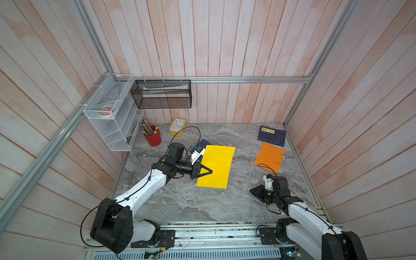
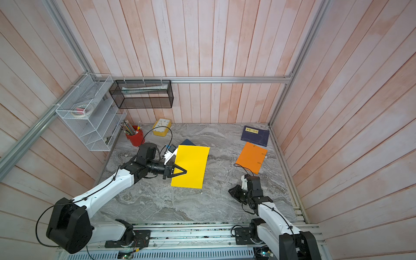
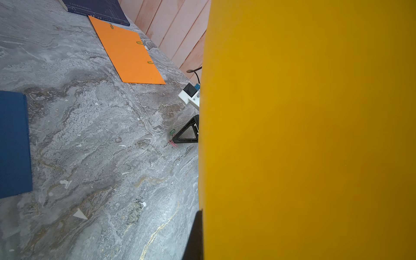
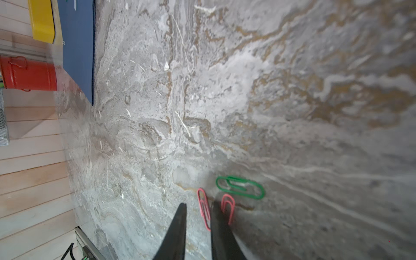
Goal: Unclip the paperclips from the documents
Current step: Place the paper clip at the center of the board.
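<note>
Nearest, the right end effector (image 4: 198, 203) sits low over the desk (image 4: 292, 90), closed down to a thin slit. One pink paperclip (image 4: 203, 209) shows through that slit, and I can't tell if it's touching. A second pink paperclip (image 4: 228, 206) is half hidden behind a finger, and a green paperclip (image 4: 239, 187) lies just past them.

Further out, the left end effector (image 1: 208, 171) is clamped on the edge of the yellow sheet (image 1: 217, 166), which blocks half the left wrist view. The blue sheet (image 1: 206, 142) barely peeks out behind it.

Farthest, the orange sheet (image 3: 126, 49) has green clips (image 3: 140, 42) along its edges, just specks from above.
</note>
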Available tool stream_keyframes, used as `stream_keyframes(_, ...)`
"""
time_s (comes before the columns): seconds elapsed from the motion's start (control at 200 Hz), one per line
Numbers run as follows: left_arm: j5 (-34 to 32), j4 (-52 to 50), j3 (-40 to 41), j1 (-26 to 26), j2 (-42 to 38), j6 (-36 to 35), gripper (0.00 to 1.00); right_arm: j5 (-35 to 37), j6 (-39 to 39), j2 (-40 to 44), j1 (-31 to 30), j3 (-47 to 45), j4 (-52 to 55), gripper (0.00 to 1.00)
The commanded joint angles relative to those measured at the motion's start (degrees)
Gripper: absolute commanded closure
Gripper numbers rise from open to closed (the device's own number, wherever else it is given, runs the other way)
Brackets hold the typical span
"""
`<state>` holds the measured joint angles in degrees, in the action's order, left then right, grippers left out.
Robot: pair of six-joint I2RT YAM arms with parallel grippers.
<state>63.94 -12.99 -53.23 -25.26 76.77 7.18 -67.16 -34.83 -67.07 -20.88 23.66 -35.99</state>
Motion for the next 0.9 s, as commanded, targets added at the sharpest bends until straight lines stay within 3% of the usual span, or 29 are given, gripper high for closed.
stream_keyframes(0.0,-0.6,-1.6,-0.9,0.7,-1.6,-1.6,1.00,0.8,1.5,1.0,0.9,-0.2,3.0,0.94)
stream_keyframes(0.75,-0.8,-2.2,-1.0,1.1,-1.5,-2.4,1.00,3.0,2.5,3.3,2.0,-0.8,7.4,0.93)
stream_keyframes(0.895,-0.9,-2.3,-0.9,1.3,-1.5,-2.4,1.00,6.1,3.0,4.2,2.7,-1.1,11.0,0.93)
